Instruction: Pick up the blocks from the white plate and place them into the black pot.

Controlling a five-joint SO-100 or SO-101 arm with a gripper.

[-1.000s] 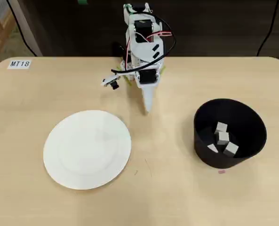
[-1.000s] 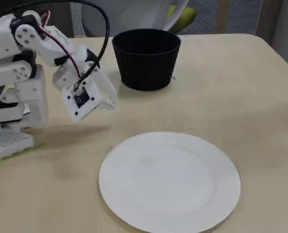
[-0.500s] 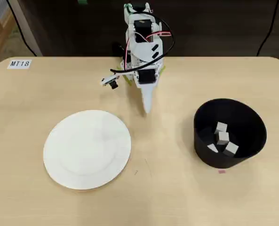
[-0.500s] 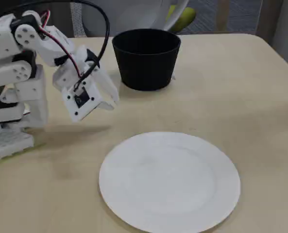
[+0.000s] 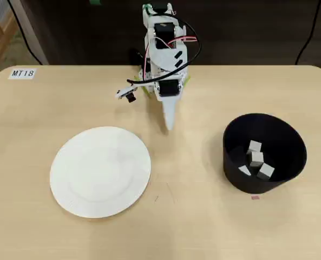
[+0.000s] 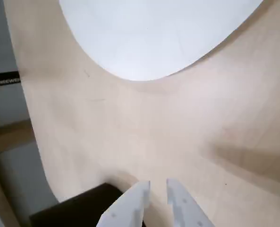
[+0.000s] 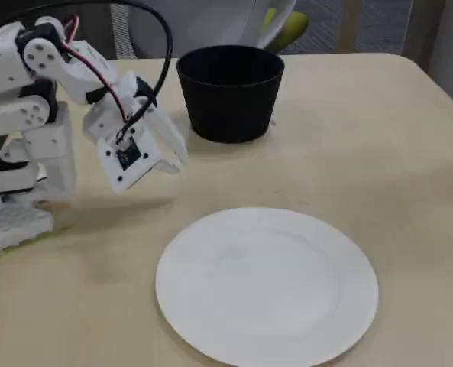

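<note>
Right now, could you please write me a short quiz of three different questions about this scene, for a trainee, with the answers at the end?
1. True or false: the white plate has blocks on it.
2. Multiple choice: where are the blocks? A) on the table B) inside the black pot C) in the pincer
3. Short answer: in the wrist view, is anything between the pincer's fingertips?

Key
1. False; the plate is bare in all three views.
2. B; the overhead view shows pale cubes at the bottom of the pot.
3. No; there is only a narrow gap, with the bare table behind it.
</note>
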